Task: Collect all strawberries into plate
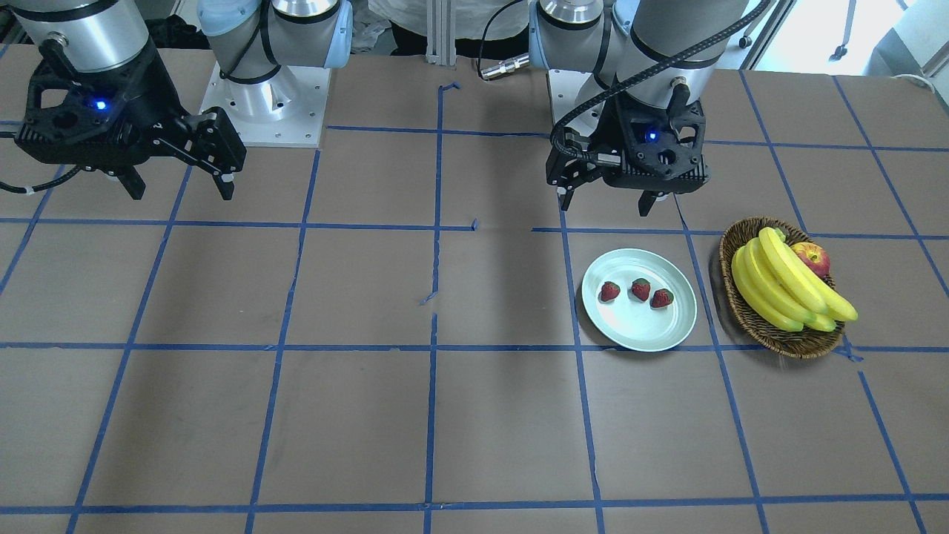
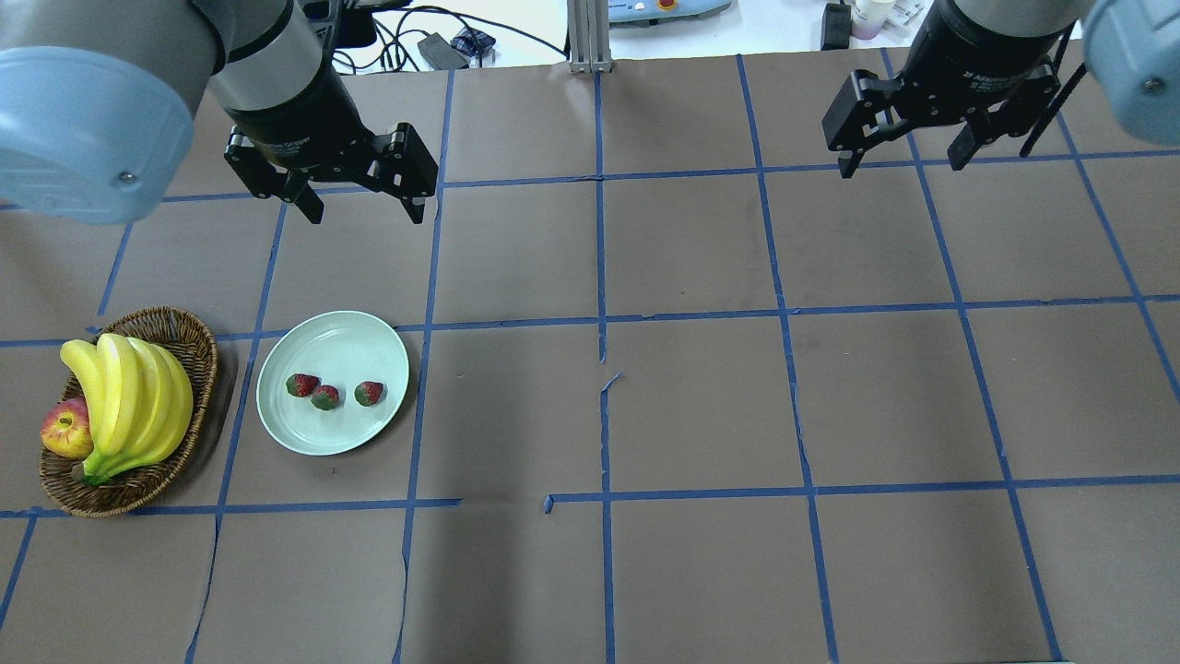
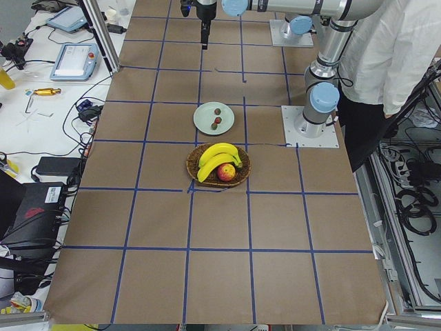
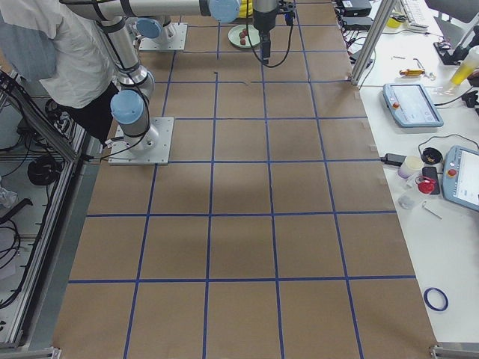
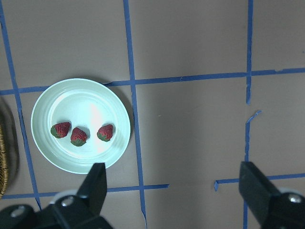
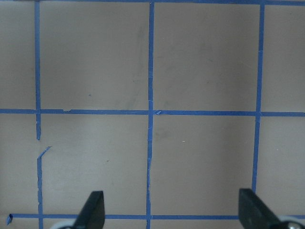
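1. Found left gripper (image 2: 365,210) hanging high over table (image 2: 701,397), wrist pointing straight down, jaws spread wide, nothing between them.
2. Logged right gripper (image 2: 903,164) in the same pose: raised, pointing down, jaws spread wide, empty. Sits far off at 3 o'clock from the left one in the overhead view.
3. Counted three strawberries (image 2: 324,397), all lying on plate (image 2: 332,334) in a loose row from 9 to 3 o'clock. Two at the 9 o'clock end lie close together, third a little apart.
4. Placed plate flat on table at 6 o'clock of left gripper in the overhead view, well clear of the fingertips.
5. Noted basket (image 2: 189,334) near plate at its 9 o'clock, holding bananas (image 2: 129,397) and, at its own 8 o'clock, apple (image 2: 64,432).
6. Recorded brown paper surface gridded with blue tape (image 2: 599,277), torn in spots near centre.
7. Saw person (image 3: 386,76) in white standing by the arm bases. Spotted pendant (image 4: 408,105) and cables (image 2: 433,37) on white benches along the far side.
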Controlling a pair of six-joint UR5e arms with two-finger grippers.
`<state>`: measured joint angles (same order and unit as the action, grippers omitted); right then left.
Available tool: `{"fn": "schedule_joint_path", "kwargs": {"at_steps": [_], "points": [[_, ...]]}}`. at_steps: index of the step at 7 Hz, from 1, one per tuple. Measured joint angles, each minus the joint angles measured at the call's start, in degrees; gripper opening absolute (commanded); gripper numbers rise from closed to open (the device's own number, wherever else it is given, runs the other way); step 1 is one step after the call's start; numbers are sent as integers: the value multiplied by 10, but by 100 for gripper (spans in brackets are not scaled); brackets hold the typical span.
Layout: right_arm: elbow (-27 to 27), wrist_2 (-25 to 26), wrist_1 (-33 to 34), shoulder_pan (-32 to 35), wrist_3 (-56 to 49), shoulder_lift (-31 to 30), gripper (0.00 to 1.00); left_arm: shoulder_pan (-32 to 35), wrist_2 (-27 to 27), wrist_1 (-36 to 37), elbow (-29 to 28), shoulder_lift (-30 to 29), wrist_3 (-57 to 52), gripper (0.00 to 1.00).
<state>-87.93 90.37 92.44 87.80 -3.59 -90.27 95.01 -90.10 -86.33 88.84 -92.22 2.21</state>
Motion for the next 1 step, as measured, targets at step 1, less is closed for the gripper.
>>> {"fn": "schedule_joint_path", "kwargs": {"at_steps": [1], "points": [[0,1,0,0,-1,0,100,0,-6,0,2,-1,0,100]]}}
